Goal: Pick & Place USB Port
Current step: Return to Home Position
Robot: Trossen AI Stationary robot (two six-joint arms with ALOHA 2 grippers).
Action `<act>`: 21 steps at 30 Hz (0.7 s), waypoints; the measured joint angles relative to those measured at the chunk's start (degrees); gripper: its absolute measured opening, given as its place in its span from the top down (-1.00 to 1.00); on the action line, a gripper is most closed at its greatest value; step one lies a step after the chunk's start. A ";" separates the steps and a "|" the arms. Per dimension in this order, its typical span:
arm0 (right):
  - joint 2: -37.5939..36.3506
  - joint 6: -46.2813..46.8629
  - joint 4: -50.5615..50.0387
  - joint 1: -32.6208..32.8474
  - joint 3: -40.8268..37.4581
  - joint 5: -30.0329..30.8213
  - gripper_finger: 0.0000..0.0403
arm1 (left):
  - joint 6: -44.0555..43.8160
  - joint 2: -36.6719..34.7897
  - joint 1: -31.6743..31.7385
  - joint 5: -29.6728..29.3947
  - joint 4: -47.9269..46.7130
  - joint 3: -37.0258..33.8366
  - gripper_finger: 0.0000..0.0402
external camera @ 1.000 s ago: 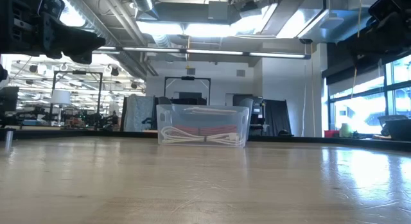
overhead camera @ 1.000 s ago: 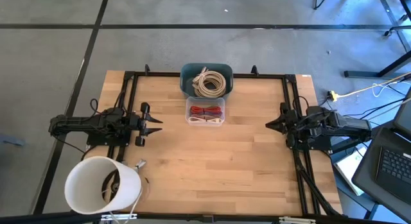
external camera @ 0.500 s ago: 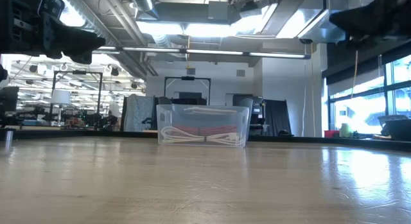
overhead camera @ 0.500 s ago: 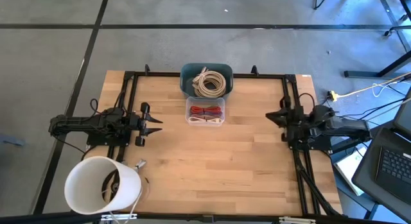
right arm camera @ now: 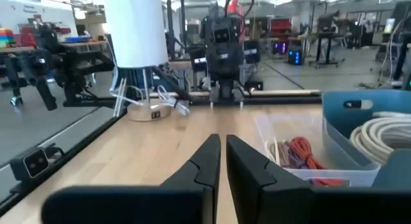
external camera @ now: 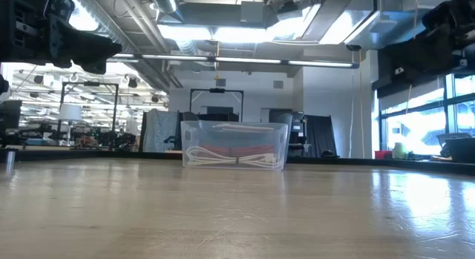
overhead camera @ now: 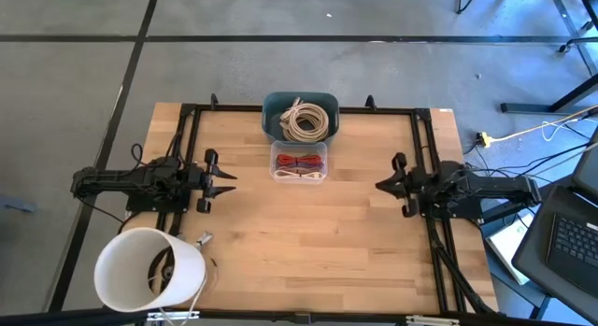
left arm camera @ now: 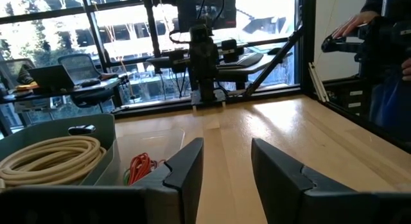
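Note:
A small silver-white USB port [overhead camera: 204, 238] lies on the wooden table at the near left, beside a white lamp [overhead camera: 140, 262]; in the right wrist view the USB port [right arm camera: 154, 112] sits at the lamp's foot. My left gripper [overhead camera: 230, 181] hovers open and level at the table's left side, with nothing between its fingers [left arm camera: 226, 147]. My right gripper [overhead camera: 380, 185] hovers level at the right side, shut and empty [right arm camera: 222, 142]. Both point toward the table's middle.
A clear box [overhead camera: 299, 164] of red and white cables stands at the far middle, with a teal bin [overhead camera: 271, 106] holding a beige coiled cable behind it. A black frame [overhead camera: 425, 139] edges the table. A person's hand [left arm camera: 359, 22] shows beyond the table.
My right gripper has shifted slightly toward the table's middle, tipping until it points level. It stays shut. My left gripper has kept still.

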 joint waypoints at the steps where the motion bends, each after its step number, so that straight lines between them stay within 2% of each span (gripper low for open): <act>1: 0.06 -0.03 -1.17 -0.13 0.00 -0.40 0.85 | 0.00 0.00 -0.01 -0.02 0.00 0.00 0.38; 8: 0.39 -6.14 -0.70 -0.43 0.00 -0.49 0.85 | 0.00 0.00 0.01 -0.04 0.00 0.00 0.39; 21: 0.52 -6.83 -0.64 -0.43 0.00 -0.49 0.85 | 0.00 0.00 0.01 -0.08 -0.02 0.00 0.40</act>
